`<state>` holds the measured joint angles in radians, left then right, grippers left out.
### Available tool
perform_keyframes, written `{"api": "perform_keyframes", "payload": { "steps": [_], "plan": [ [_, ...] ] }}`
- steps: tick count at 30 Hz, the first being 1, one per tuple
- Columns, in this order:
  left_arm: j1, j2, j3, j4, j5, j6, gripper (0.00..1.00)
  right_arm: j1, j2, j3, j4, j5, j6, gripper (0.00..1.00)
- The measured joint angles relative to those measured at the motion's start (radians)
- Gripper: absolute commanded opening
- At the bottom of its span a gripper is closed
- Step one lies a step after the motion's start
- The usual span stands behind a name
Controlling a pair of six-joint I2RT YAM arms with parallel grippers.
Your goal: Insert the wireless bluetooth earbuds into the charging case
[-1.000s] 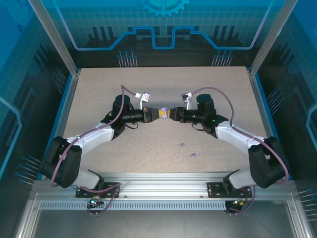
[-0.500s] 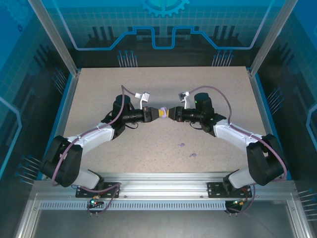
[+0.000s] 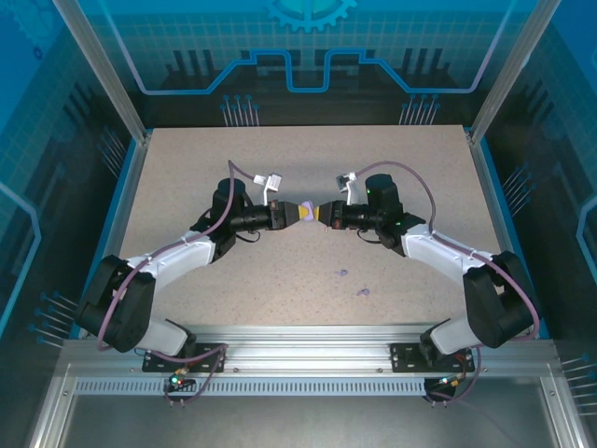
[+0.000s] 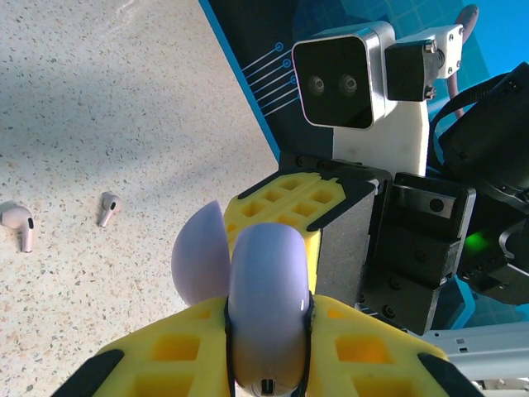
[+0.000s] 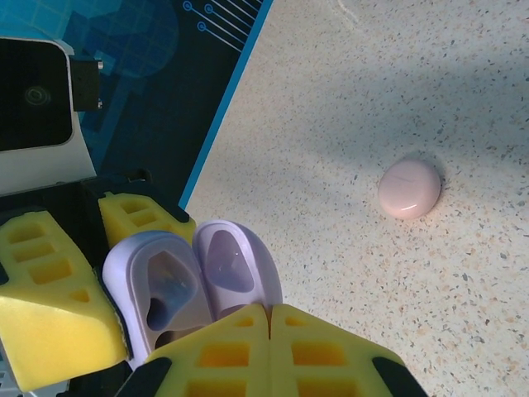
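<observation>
**Cropped edges, covered case, two unreadable specks**

In the top view, two lilac specks below centre are too small to identify. In the left wrist view, the bottom edge cuts off the lower end of the lilac charging case and the left gripper. A pale earbud is slightly clipped at the left edge. In the right wrist view, the right gripper hides the case's lower part.

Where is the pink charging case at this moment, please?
In the right wrist view, the pink case lies closed on the speckled table, right of the open lilac case in the foreground.
</observation>
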<state>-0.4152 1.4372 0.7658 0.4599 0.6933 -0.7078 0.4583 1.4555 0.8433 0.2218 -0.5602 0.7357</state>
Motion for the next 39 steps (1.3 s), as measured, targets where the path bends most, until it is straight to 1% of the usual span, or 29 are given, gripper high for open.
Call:
{"api": "perform_keyframes", "payload": {
  "steps": [1,3,5,8,13,16,19,24,27,31,33,36,39],
  "plan": [
    [0.000,0.000,0.000,0.000,-0.003,0.000,0.40,0.000,0.000,0.006,-0.010,0.003,-0.003,0.00],
    [-0.002,0.000,0.000,0.001,-0.010,0.004,0.63,0.002,0.000,0.031,-0.039,0.007,-0.015,0.00],
    [-0.007,-0.004,0.001,-0.011,-0.022,0.011,0.75,0.005,0.000,0.060,-0.071,0.014,-0.035,0.00],
    [-0.008,-0.016,0.018,-0.068,-0.036,0.039,0.85,0.003,0.000,0.112,-0.143,0.029,-0.084,0.00],
    [0.023,-0.059,0.098,-0.211,-0.041,0.117,0.96,-0.023,0.008,0.216,-0.300,0.044,-0.219,0.00],
    [0.055,-0.064,0.192,-0.322,-0.024,0.188,0.99,-0.040,0.026,0.292,-0.407,0.064,-0.338,0.00],
    [0.071,-0.040,0.315,-0.460,0.007,0.277,0.99,-0.043,0.051,0.342,-0.489,0.089,-0.454,0.00],
    [0.071,0.086,0.540,-0.721,0.085,0.456,0.99,-0.045,0.091,0.349,-0.588,0.106,-0.612,0.00],
    [0.071,0.164,0.617,-0.863,0.128,0.542,0.99,-0.048,0.105,0.345,-0.614,0.101,-0.670,0.00],
    [0.071,0.265,0.678,-1.025,0.174,0.634,0.97,-0.049,0.106,0.303,-0.610,0.083,-0.711,0.00],
    [0.071,0.308,0.692,-1.095,0.194,0.668,0.94,-0.050,0.106,0.277,-0.611,0.079,-0.723,0.00],
    [0.071,0.348,0.693,-1.156,0.222,0.698,0.89,-0.054,0.105,0.251,-0.607,0.077,-0.734,0.00],
    [0.071,0.369,0.693,-1.174,0.245,0.710,0.83,-0.055,0.105,0.237,-0.600,0.071,-0.738,0.00]
  ]
}}
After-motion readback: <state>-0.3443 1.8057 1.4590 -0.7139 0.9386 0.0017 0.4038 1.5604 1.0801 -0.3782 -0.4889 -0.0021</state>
